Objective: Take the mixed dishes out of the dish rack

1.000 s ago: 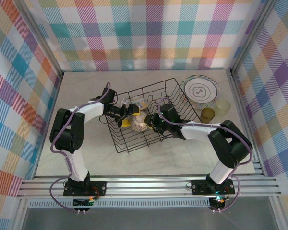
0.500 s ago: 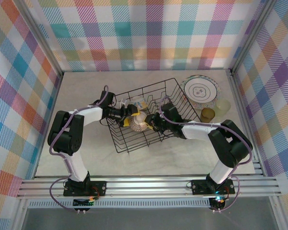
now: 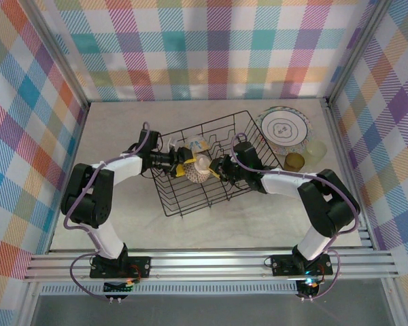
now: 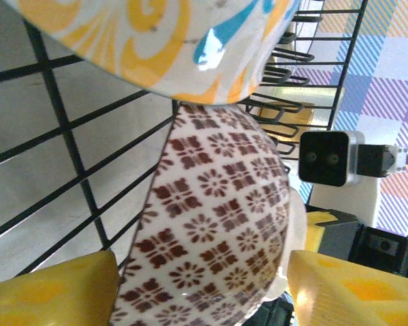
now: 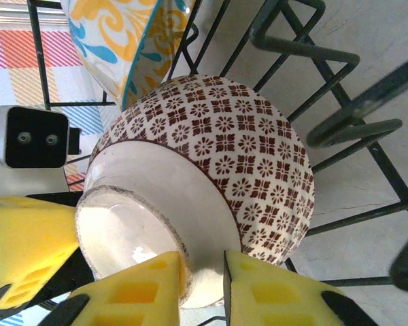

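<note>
The black wire dish rack (image 3: 239, 129) stands mid-table. Inside it a brown-patterned bowl (image 3: 198, 170) lies on its side, with a yellow-and-blue bowl (image 3: 198, 145) just behind it. My right gripper (image 3: 216, 168) is closing on the brown bowl's (image 5: 245, 149) white foot ring, one pad inside the ring and one outside (image 5: 204, 272). My left gripper (image 3: 183, 165) is open, its yellow fingers (image 4: 47, 288) straddling the same bowl (image 4: 211, 217) from rim to foot. The yellow-and-blue bowl (image 4: 156, 41) sits above it in that view.
A cream plate with a dark line pattern (image 3: 283, 128) lies on the table right of the rack, with an amber cup (image 3: 294, 161) and a pale-green cup (image 3: 316, 149) beside it. Upright rack wires (image 5: 326, 75) stand close around the bowl.
The right gripper and the brown bowl have shifted a little toward the far side of the rack. The right gripper has stayed at the foot ring.
</note>
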Controlling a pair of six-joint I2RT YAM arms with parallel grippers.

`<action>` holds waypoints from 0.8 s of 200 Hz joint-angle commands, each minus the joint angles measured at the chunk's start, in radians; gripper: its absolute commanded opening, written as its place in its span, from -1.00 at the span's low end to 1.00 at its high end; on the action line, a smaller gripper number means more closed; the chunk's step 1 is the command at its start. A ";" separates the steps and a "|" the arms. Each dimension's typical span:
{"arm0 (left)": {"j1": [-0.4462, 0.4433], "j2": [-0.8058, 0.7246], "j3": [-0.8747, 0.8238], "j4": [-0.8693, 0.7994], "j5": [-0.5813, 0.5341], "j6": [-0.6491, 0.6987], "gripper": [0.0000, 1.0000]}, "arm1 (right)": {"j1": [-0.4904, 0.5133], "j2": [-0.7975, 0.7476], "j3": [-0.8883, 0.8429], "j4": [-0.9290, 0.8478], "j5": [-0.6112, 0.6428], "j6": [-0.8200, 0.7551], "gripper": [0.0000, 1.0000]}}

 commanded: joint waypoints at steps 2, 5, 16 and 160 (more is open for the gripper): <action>-0.004 -0.060 -0.028 0.120 0.059 -0.075 0.24 | -0.005 0.091 -0.048 -0.285 0.084 -0.029 -0.72; -0.004 -0.062 -0.033 0.126 0.059 -0.079 0.23 | -0.005 0.092 -0.049 -0.287 0.084 -0.029 -0.72; -0.004 -0.069 -0.049 0.153 0.061 -0.096 0.17 | -0.006 0.089 -0.048 -0.289 0.084 -0.030 -0.72; -0.035 -0.062 -0.268 0.669 0.053 -0.414 -0.62 | -0.011 0.058 -0.023 -0.347 0.085 -0.041 -0.70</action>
